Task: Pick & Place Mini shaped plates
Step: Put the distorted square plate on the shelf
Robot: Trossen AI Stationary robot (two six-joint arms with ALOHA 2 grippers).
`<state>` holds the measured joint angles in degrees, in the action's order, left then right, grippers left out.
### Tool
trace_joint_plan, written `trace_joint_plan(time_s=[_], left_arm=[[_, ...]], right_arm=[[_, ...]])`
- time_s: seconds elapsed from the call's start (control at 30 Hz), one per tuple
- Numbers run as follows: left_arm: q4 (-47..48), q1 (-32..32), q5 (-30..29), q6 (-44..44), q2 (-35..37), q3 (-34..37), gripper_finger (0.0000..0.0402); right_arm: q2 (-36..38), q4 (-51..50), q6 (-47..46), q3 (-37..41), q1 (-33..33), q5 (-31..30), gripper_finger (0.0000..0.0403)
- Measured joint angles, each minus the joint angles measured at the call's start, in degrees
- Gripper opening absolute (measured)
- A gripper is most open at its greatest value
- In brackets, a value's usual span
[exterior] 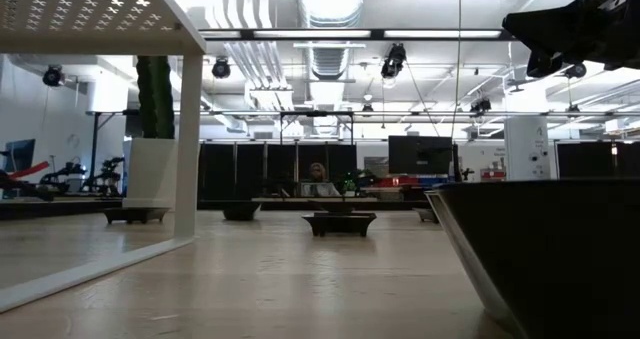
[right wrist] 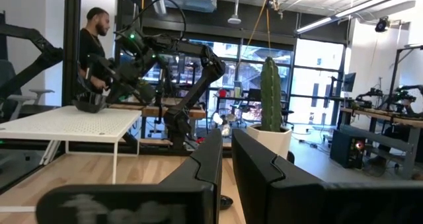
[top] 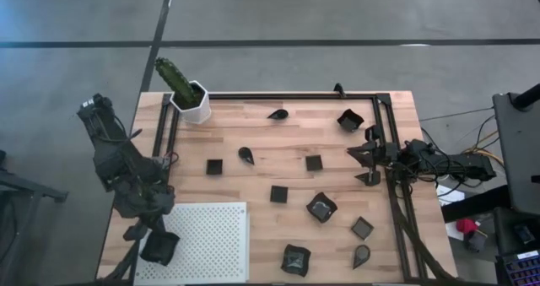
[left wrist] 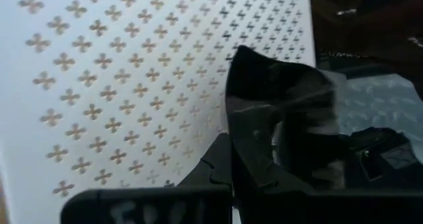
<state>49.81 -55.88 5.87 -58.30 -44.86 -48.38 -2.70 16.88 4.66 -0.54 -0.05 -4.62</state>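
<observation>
My left gripper (top: 157,235) is at the near-left corner of the white perforated board (top: 211,240), shut on a dark mini plate (top: 159,247). That plate (left wrist: 284,105) shows in the left wrist view, with the board (left wrist: 132,85) behind it. Several more dark plates lie flat on the wooden table, among them a square one (top: 214,166), a teardrop one (top: 246,155) and a wavy-edged one (top: 321,207). My right gripper (top: 364,156) waits by the table's right rail, its fingers (right wrist: 211,171) together on nothing. My left gripper pinches the dark plate by one edge (left wrist: 251,151) between its two fingers, coming from above. The plate stands tilted in the hold. It sits low over the board's near-left corner (right wrist: 89,106); whether it touches the board I cannot tell.
A white hexagonal pot with a green cactus (top: 190,96) stands at the far-left corner. A black frame rail (top: 392,176) runs along the table's far and right sides. One plate (exterior: 540,249) sits close to the low camera. A person (right wrist: 92,45) stands beyond the table.
</observation>
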Motion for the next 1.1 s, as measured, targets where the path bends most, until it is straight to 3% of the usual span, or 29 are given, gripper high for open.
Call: trace_joint_plan(time_s=[0.7, 1.1], left_arm=[[0.1, 0.0, -0.9, 1.2, 0.0, 0.0, 0.0000], [-0.2, 0.0, 1.5, 1.5, 0.0, -0.1, 0.0000]], right_arm=[[0.0, 0.0, -0.1, 0.0, 0.0, 0.0, 0.0034], [0.0, 0.0, -0.1, 0.0, 0.0, 0.0, 0.0034]])
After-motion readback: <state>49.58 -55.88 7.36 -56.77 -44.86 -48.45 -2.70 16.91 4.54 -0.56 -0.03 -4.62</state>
